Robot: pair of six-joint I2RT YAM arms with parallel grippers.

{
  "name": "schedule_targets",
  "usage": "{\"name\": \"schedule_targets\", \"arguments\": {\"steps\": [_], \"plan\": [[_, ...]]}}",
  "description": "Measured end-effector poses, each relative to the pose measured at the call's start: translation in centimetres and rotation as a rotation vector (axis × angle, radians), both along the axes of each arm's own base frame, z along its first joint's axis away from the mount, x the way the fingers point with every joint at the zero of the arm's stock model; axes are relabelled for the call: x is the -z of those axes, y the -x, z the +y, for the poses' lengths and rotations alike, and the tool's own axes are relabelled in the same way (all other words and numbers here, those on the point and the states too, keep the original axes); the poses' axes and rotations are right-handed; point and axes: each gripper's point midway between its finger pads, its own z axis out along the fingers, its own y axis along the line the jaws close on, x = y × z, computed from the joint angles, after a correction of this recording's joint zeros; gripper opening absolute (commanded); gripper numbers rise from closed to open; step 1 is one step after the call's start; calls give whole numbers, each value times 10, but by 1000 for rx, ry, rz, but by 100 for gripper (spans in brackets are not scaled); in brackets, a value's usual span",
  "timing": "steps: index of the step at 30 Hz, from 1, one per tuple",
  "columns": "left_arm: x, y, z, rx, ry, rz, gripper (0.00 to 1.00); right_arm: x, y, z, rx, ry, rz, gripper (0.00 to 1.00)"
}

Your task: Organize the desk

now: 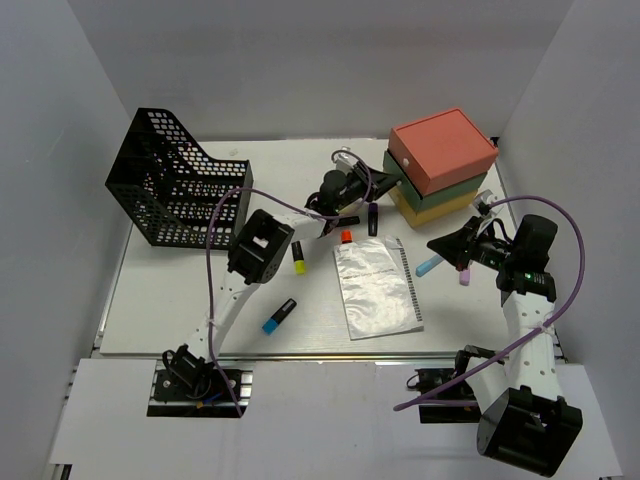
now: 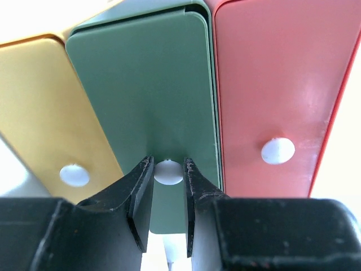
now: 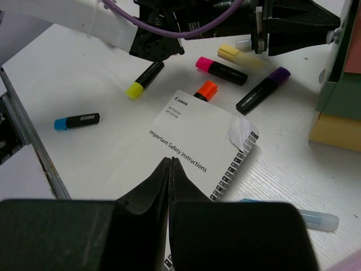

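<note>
Little tidying looks done on the desk (image 1: 160, 320), the wide white top that fills the middle of the overhead view. At far left the black mesh file basket (image 1: 175, 190) stands upright with nothing visible inside. Right of it, a yellow highlighter (image 1: 298, 259), a blue highlighter (image 1: 279, 315) and an orange highlighter (image 1: 346, 236) lie loose, and a booklet (image 1: 377, 287) lies flat just beside them. Further right stands the drawer box (image 1: 440, 165). There the left gripper (image 2: 167, 167) has its jaws drawn in narrow on the white knob (image 2: 168, 174) of the green drawer (image 2: 141, 84), so opening it seems the step in hand. What the coral, green and yellow drawers hold is hidden. A pale blue pen (image 1: 430, 265) lies loose at right, near the right gripper (image 3: 170, 165), which hovers to the right of the booklet, pinched fully closed and empty. By my reckoning nearly everything is left to put away.
</note>
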Motion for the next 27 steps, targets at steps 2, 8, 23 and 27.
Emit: {"name": "schedule_targets", "arguments": {"steps": [2,8,23,27], "plan": [[1,3,8,-7,-7,10,21,0,0,0,1,0,0,1],[3,10,34,-18,-19,24,20,6,1,0,3,-2,14,1],[11,21,76,-22,-53,53,76,8,-2,-3,20,20,2,51],[13,20,81,-16,-61,60,80,9,-2,-4,13,35,-15,59]]}}
